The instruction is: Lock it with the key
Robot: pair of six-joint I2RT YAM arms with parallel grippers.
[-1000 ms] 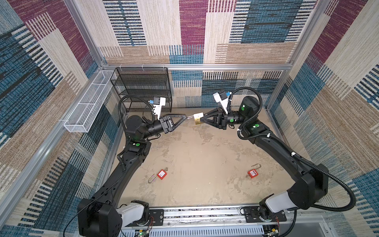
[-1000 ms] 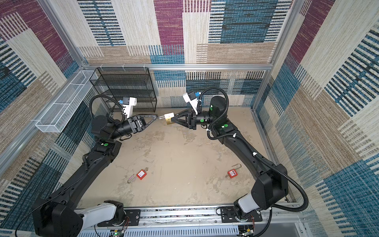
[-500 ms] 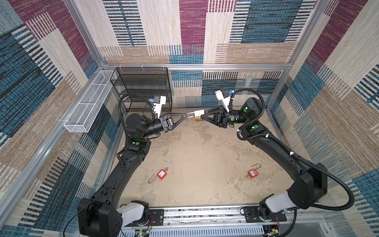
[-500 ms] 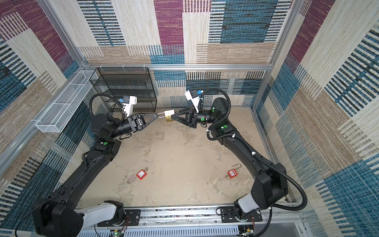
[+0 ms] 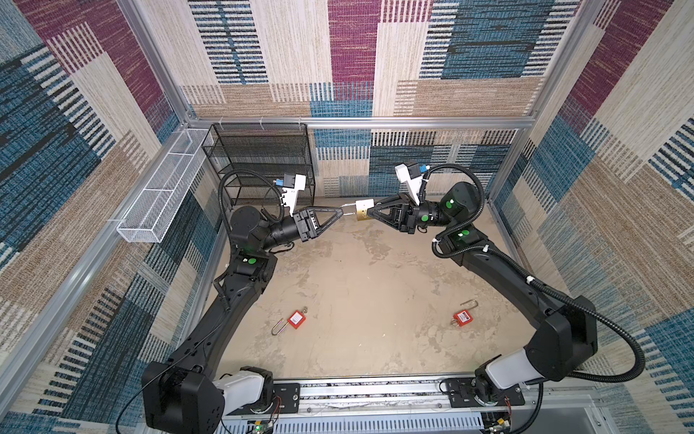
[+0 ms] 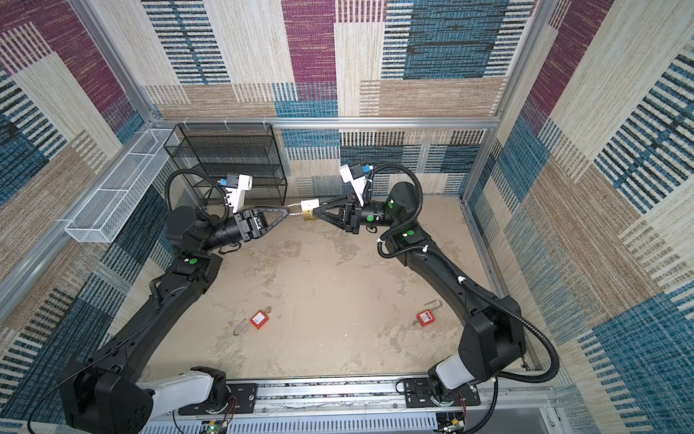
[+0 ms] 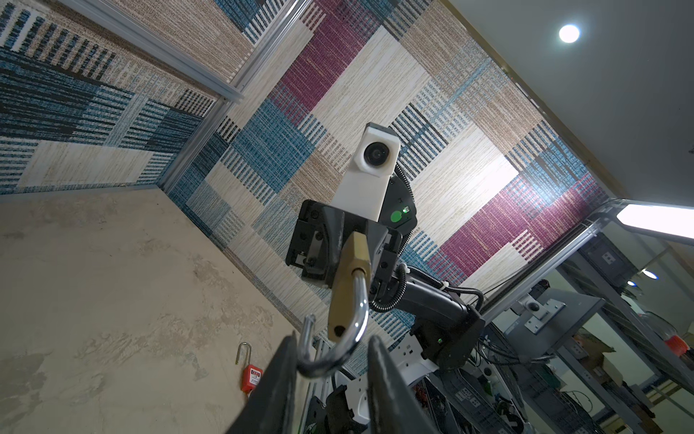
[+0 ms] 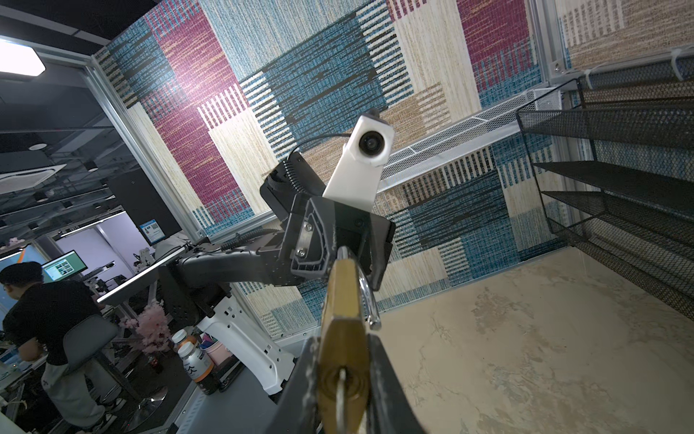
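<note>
Padlock [image 5: 363, 213] is brass, held in the air at the back of the cell, well above the worktop [image 5: 356, 285], between the two hands. Right hand [image 5: 372, 215] is clamped on the body, which sits between its fingers. Key [image 8: 340, 390] is in the keyway at the bottom end, facing the right wrist camera. Left hand [image 7: 332, 347] is closing about the bend of the shackle [image 7: 361, 300]; its fingers are either side of it, but not yet gripping it. Shackle is open: free leg [image 7: 308, 327] is swung to the side, clear of its hole [image 7: 338, 330]. Step in hand, as I read it, is seating the shackle. To do it well, right hand keeps the body rigid with no wrist drift. Left swings the bend round the captive leg until the free leg is over the hole, then pushes straight along the leg axis into the body. Don't push before alignment: the leg tip would land on the brass shoulder and could lever the body out of the right grip. Round chrome bar is probably slippery, so go slowly and watch for slip. Key turn comes after; neither hand is free for it now, so a regrip is likely needed. Writing: no brand readable on the brass. Red lock [image 5: 296, 319] and second red lock [image 5: 462, 317] lie on the worktop, each with a white label, text too small to read.
</note>
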